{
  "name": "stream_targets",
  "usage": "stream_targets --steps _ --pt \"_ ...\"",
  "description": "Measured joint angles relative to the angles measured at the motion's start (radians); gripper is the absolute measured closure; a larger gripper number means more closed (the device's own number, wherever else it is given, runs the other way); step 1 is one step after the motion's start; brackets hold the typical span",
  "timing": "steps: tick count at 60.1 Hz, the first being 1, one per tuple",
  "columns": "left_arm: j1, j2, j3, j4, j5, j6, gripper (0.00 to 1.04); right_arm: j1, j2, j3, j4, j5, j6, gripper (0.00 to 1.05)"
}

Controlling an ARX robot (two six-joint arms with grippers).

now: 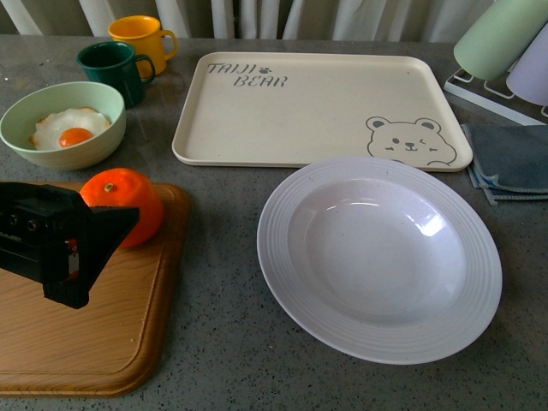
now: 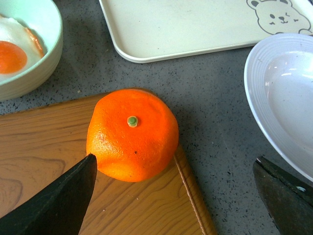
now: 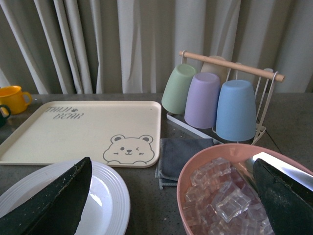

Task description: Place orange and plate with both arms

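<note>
The orange (image 1: 124,201) sits at the far right corner of a wooden cutting board (image 1: 86,334). My left gripper (image 1: 111,231) is open, just in front of the orange. In the left wrist view the orange (image 2: 132,134) lies ahead of the open gripper (image 2: 173,196), in line with the gap but nearer the left fingertip. The white ridged plate (image 1: 276,231) lies empty on the table right of the board, and its rim shows in the left wrist view (image 2: 259,93). My right gripper (image 3: 171,200) is open and empty, between the plate (image 3: 110,196) and a pink bowl.
A cream bear tray (image 1: 308,111) lies behind the plate. A pale green bowl (image 1: 60,154) holds a fried egg; yellow (image 1: 141,38) and dark green (image 1: 116,68) mugs stand behind it. At right: grey cloth (image 1: 509,163), cup rack (image 3: 220,98), pink bowl (image 3: 195,161) of ice cubes.
</note>
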Motion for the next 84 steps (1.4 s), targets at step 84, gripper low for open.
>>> stream_targets --steps 84 --pt "-0.023 0.299 0.177 0.059 -0.098 0.066 0.26 0.000 0.000 0.000 0.000 0.000 0.000 0.09"
